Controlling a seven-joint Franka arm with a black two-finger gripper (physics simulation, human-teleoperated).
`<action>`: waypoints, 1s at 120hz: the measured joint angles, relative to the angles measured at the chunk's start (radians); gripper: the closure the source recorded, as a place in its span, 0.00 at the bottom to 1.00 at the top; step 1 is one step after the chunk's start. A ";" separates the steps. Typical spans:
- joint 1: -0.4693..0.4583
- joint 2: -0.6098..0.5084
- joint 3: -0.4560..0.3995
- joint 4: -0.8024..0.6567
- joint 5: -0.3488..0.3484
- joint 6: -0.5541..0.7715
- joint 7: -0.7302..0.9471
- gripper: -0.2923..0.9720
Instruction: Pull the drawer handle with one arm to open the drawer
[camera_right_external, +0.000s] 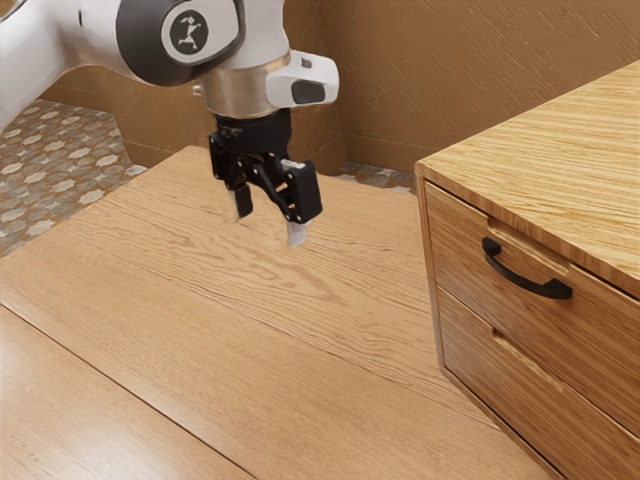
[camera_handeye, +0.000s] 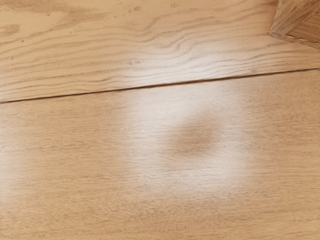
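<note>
Oak-grain bench (camera_right_external: 180, 330) lies below the fingers (camera_right_external: 268, 222), which hang well parted and hold nothing. Well apart from them, toward the exterior view's right, the wooden cabinet's (camera_right_external: 560, 160) upper drawer (camera_right_external: 465, 235) appears shut. Its black bow handle (camera_right_external: 525, 275) looks rigid, smooth and slim; judged best gripped mid-span, drawer moderately heavy.

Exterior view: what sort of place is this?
Probably a simulated home or office room: a wooden table, a drawer cabinet with a black handle, patterned floor tiles and brown walls.
</note>
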 joint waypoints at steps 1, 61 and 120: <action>-0.001 0.000 0.000 -0.002 0.001 0.008 -0.001 0.23; -0.209 -0.237 -0.024 -0.394 -0.113 0.405 -0.401 0.23; -0.240 -0.312 -0.086 -0.570 -0.179 0.806 -1.175 0.23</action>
